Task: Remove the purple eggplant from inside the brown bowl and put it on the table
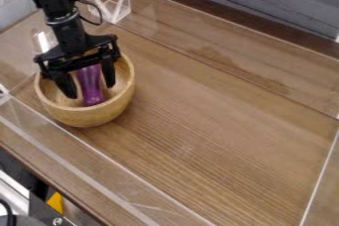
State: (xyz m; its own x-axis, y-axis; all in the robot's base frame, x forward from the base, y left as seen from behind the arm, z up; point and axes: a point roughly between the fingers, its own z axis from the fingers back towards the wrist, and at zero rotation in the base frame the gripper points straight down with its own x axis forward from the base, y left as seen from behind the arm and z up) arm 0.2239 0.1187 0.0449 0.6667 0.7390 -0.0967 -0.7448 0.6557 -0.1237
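The brown bowl (pixel 103 111) sits near the left end of the table (pixel 225 121). Inside it lies the purple eggplant (pixel 90 83), lengthwise toward the camera. My black gripper (pixel 83 75) points straight down over the bowl, open, with one finger on each side of the eggplant and the fingertips (pixel 117 71) dipping inside the rim. Its body hides the eggplant's far end. I cannot tell whether the fingers touch the eggplant.
Clear acrylic walls (pixel 133 185) run along the table's near and left edges, with another panel (pixel 122 7) at the back left. Bare wood-grain surface stretches to the right of the bowl.
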